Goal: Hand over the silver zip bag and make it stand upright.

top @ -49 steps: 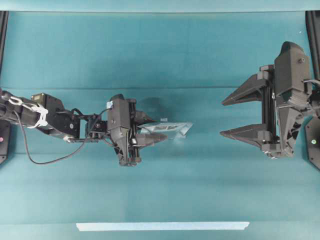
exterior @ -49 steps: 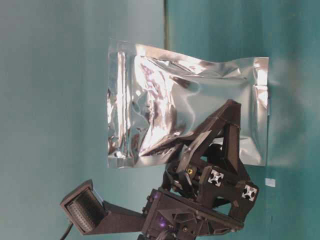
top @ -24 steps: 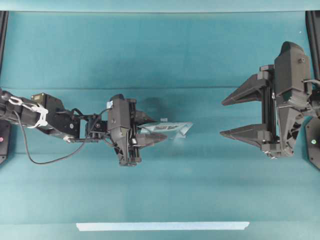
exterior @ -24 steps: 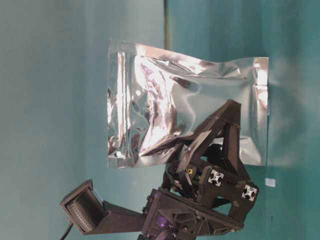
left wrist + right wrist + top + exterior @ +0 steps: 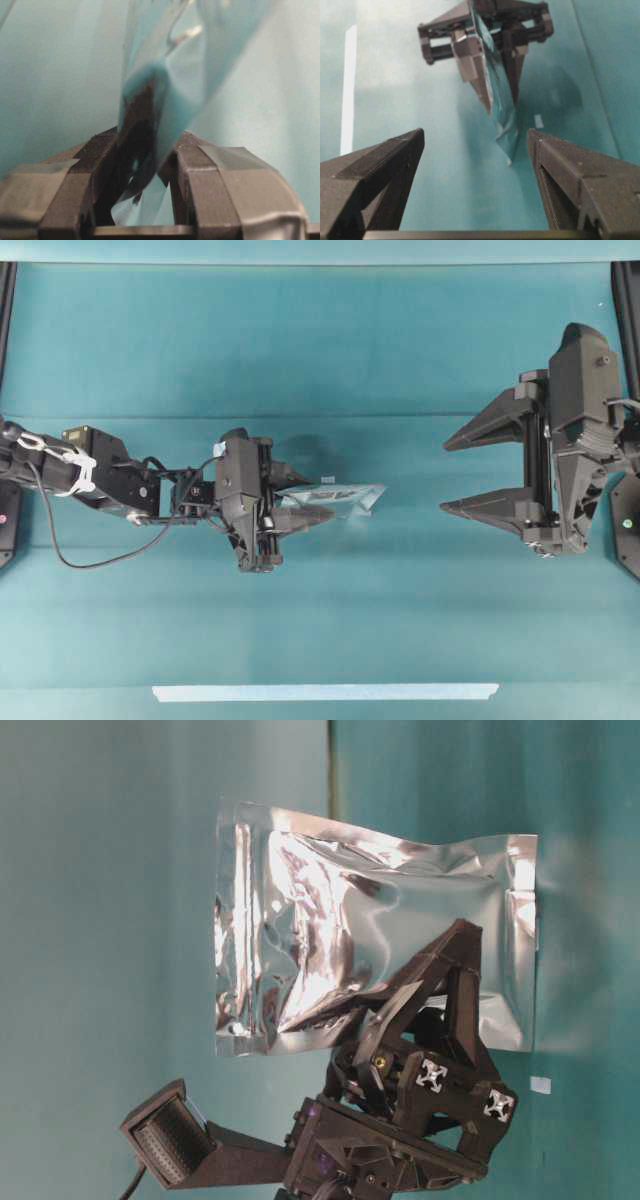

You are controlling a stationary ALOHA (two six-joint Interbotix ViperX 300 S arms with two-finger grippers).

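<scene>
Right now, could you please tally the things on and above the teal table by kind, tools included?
Shiny crinkled silver foil zip bag: 1
Black robot tools: 2, left tool clamped on the bag, right tool open
Long pale tape strip: 1
Small pale tape scrap: 1
Total: 5

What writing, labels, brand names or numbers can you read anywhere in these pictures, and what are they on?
None can be read.
The silver zip bag: bare foil, no print visible.
The left gripper and right gripper: no lettering visible.
The pale tape strip and a small pale tag on the table: blank at this size.
</scene>
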